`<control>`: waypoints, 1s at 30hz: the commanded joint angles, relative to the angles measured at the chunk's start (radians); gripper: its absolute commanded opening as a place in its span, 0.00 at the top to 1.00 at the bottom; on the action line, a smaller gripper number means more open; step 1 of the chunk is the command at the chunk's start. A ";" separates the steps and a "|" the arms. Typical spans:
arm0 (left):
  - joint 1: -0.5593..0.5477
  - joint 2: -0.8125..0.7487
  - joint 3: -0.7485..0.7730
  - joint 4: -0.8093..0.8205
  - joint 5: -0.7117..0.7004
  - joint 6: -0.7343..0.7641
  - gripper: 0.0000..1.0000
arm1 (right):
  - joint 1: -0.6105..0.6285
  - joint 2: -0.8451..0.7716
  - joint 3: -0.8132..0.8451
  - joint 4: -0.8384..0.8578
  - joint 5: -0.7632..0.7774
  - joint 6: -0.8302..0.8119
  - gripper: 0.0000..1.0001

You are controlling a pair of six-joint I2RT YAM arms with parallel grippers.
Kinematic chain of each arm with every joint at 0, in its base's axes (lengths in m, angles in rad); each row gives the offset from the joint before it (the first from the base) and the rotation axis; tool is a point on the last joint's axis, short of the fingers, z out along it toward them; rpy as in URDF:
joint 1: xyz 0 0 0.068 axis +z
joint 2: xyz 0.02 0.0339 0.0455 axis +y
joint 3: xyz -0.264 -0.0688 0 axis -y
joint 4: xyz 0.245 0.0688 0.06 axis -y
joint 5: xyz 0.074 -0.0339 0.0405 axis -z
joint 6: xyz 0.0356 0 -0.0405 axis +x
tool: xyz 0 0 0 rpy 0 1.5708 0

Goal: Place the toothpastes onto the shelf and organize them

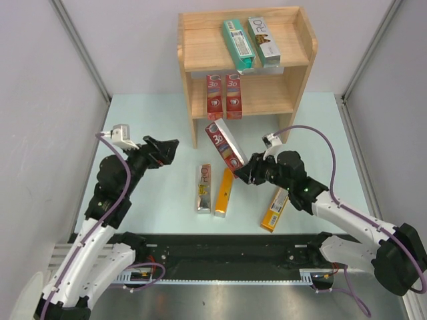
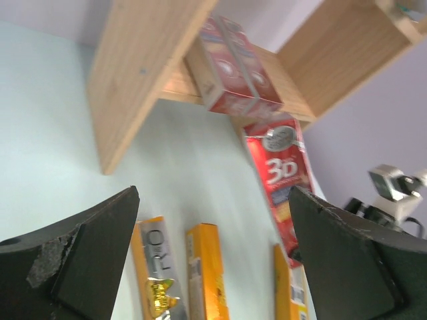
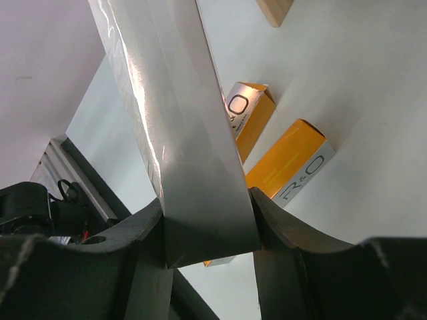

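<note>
toothpastes point(image 1: 238, 43): we count four on shelf point(image 1: 200, 50), three on table point(image 1: 147, 120); right gripper point(image 1: 241, 172) clamps red carton point(image 1: 223, 143), left gripper point(image 1: 171, 151) agape.

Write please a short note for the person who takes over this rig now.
Left gripper: open, empty, above the table.
Right gripper: shut on a red 3D carton, before the shelf.
Done: teal carton and silver carton on top tier; two red cartons on lower tier.
To do: shelve the held carton, then the second silver carton and two orange cartons lying on the table.
</note>
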 commanded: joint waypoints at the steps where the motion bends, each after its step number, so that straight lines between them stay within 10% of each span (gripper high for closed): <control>1: 0.006 -0.012 -0.004 -0.109 -0.164 0.051 0.00 | -0.017 -0.024 0.013 0.079 -0.080 0.024 0.73; 30: 0.006 0.041 -0.071 -0.180 -0.203 0.050 0.00 | -0.432 0.122 0.150 0.485 -0.523 0.539 0.74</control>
